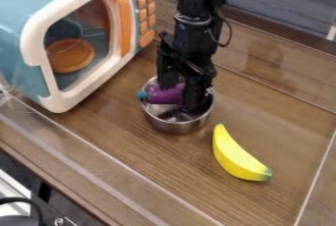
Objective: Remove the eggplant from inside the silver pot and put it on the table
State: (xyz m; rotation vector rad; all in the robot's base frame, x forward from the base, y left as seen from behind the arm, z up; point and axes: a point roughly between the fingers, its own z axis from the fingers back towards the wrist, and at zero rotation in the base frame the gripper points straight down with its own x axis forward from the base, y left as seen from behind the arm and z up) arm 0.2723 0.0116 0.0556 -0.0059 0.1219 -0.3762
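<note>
The silver pot sits mid-table on the brown wood table. Across its rim lies the purple eggplant, its green stem end poking out to the left. My black gripper points straight down into the pot, jaws open, with one finger on either side of the eggplant. The fingertips are down inside the pot and partly hide the eggplant. I cannot tell whether the fingers touch it.
A toy microwave stands at the back left with its door closed and an orange bowl inside. A yellow banana lies on the table to the right of the pot. A clear plastic rim runs along the table's front edge.
</note>
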